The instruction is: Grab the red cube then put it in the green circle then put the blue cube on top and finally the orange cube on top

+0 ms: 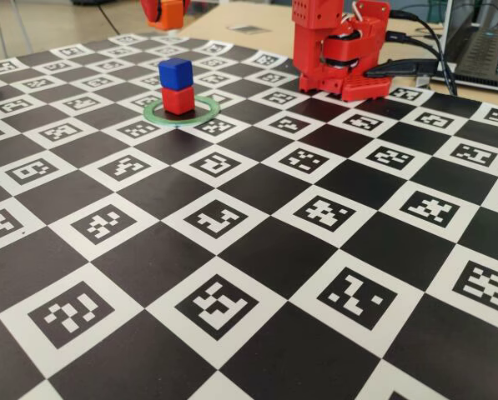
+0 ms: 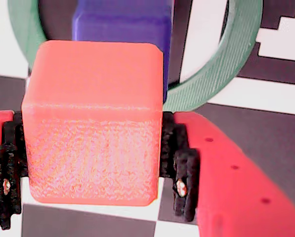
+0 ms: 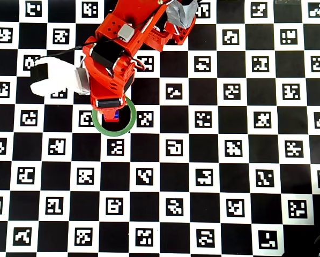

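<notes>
The red cube (image 1: 178, 101) sits inside the green circle (image 1: 153, 114), with the blue cube (image 1: 175, 73) stacked on it. My gripper (image 1: 166, 12) hangs above the stack at the top edge of the fixed view, shut on the orange cube (image 1: 173, 14). In the wrist view my gripper (image 2: 94, 182) grips the orange cube (image 2: 95, 123) between its black pads (image 2: 184, 180). The blue cube (image 2: 122, 22) lies just beyond and below it, and the green circle (image 2: 236, 64) curves around. The red cube is hidden there. In the overhead view the arm covers the stack; only the green circle (image 3: 114, 132) and a sliver of blue cube (image 3: 112, 114) show.
The table is a black-and-white checkerboard (image 1: 257, 250) with marker squares. The red arm base (image 1: 336, 54) stands at the back, with cables (image 1: 415, 67) and a laptop (image 1: 486, 50) to its right. A white part (image 3: 52, 77) on the arm sticks out left in the overhead view.
</notes>
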Controlling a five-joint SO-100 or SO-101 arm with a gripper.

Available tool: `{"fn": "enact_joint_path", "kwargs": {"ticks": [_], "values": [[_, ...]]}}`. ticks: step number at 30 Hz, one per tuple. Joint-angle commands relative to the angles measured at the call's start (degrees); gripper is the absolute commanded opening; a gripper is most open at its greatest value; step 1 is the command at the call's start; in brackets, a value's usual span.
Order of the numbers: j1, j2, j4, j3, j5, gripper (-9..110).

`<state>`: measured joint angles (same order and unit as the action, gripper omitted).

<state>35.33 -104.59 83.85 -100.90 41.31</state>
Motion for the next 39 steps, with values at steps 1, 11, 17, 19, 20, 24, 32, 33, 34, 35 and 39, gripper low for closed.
{"fn": "enact_joint_path", "kwargs": {"ticks": [1, 11, 17, 19, 20, 24, 32, 33, 34, 35, 39], "values": [[0.88, -1.23, -1.23, 0.70, 0.44, 2], [0.70, -3.52, -2.81, -3.16, 0.53, 2], [0.09, -4.04, -4.31, -4.31, -2.55, 2], [-0.09, -4.04, -4.75, -4.31, -3.60, 2], [-0.18, -4.04, -4.92, -4.31, -3.96, 2], [-0.26, -4.04, -5.10, -4.31, -5.01, 3], [-0.79, -4.39, -4.75, -4.48, -6.24, 3], [-0.79, -4.39, -4.75, -4.57, -6.42, 3], [-0.79, -4.39, -4.75, -4.66, -6.68, 3], [-0.79, -4.22, -4.75, -4.66, -6.77, 3], [-0.70, -3.52, -4.75, -4.39, -6.94, 3]]}}
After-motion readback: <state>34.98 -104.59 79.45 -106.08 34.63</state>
